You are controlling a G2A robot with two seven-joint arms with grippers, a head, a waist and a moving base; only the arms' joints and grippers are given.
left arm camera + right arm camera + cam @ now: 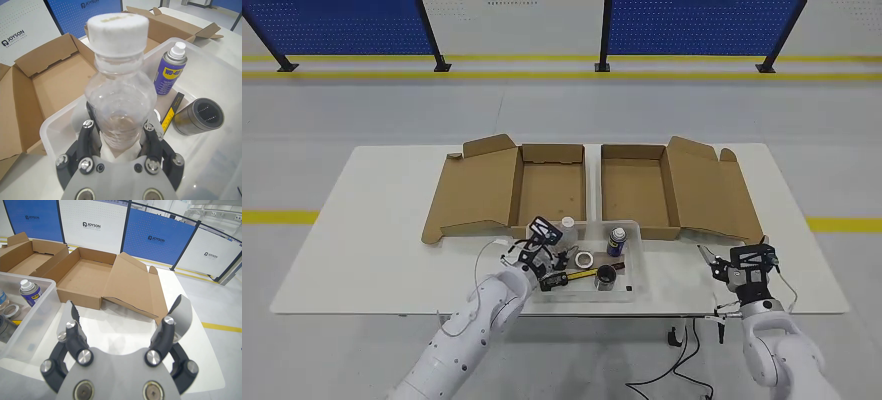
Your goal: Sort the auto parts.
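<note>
Overhead first, top view. The left arm sits at the far-left corner of the clear bin (644, 265) with the clear bottle (567, 231) at its tip. The left cardboard box (552, 185) lies just beyond that corner, and the right cardboard box (634, 190) is further across. Note that your left arm is the nearer one to the left box. The right arm hangs over bare bench (372, 230), near the bin's right wall but apart from it.

Left wrist view. The left jaws pinch the bottle low on its body, one finger on each side. Its long axis runs straight up, with the white cap (117, 32) on top. Whether the base is clear of the bin floor cannot be told. Behind it in the bin are a spray can (169, 75) standing upright, a linear bearing (200, 116) on its end, and a yellow scale (173, 111) between them. Judgement: you must lift the bottle over the bin rim before it goes to the left box.

Right wrist view. The right jaws are spread wide, holding and touching nothing. The right box lies ahead of them, with the bin wall close by and a steel ring (12, 310) inside the bin.
</note>
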